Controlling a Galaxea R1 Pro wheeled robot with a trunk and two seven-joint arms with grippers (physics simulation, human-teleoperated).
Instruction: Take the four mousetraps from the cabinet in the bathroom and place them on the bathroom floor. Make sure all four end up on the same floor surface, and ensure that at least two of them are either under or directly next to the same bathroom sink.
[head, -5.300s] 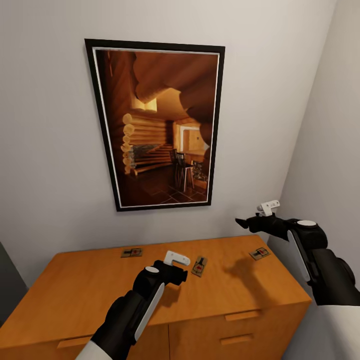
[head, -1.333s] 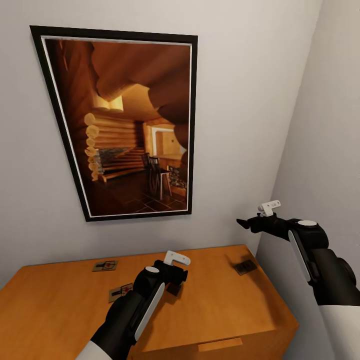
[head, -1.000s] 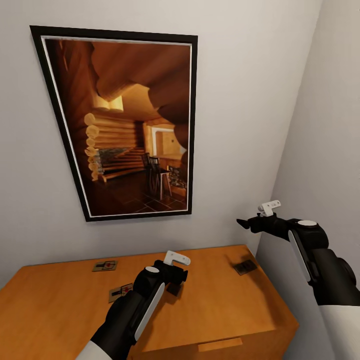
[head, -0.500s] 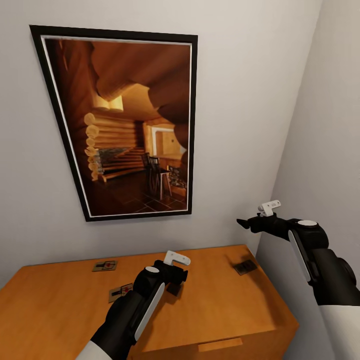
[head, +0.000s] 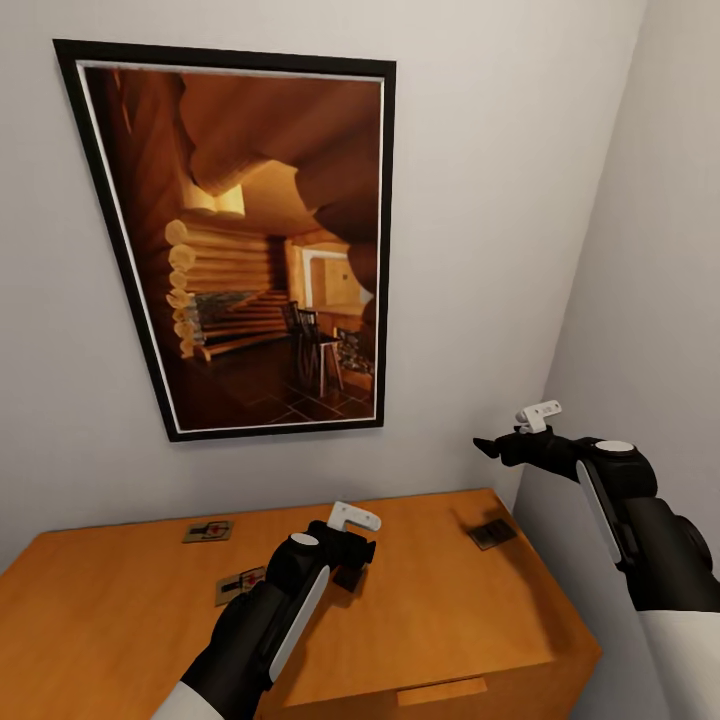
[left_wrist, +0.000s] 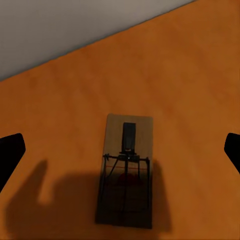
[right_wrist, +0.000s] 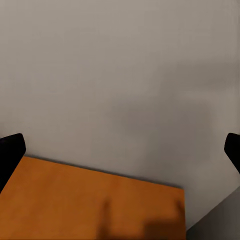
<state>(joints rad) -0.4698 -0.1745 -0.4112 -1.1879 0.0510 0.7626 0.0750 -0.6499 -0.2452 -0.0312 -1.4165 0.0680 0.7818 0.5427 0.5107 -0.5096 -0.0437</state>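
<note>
Four mousetraps sit on the cabinet (head: 450, 600) top. Nearest: left gripper (head: 352, 548) fingers wide apart, hovering over one mousetrap (left_wrist: 126, 170) (in its own shadow). Another mousetrap (head: 240, 584) lies beside that arm, then a third mousetrap (head: 208, 531) near the wall. Right gripper (head: 490, 446) spread open, facing the wall behind the right corner trap (head: 490, 533). Risk: thin flat board, so a descent off-center could skid it away.
</note>
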